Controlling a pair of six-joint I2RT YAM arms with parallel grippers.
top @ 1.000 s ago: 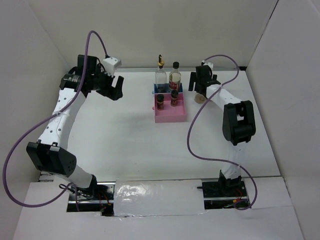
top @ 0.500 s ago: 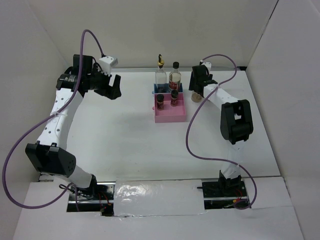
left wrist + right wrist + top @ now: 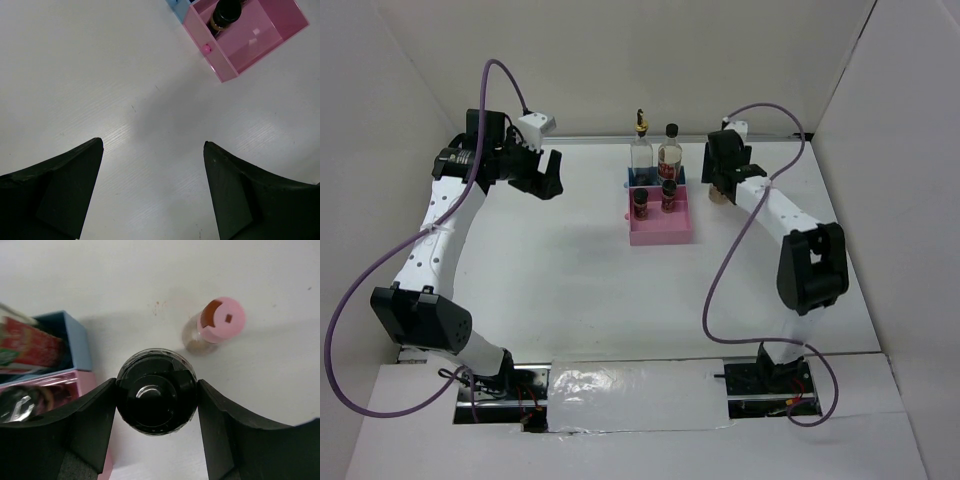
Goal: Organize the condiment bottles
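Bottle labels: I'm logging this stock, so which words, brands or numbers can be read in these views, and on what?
Nothing can be read.
Red label on the black-capped bottle: printed, but too blurred and small.
Small jars in the pink tray: red bands, too small.
Pink-capped shaker, dark-lidded jar: no lettering visible.

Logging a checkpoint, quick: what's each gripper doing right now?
Left gripper: open, holding nothing.
Right gripper: closed on the dark-lidded jar.
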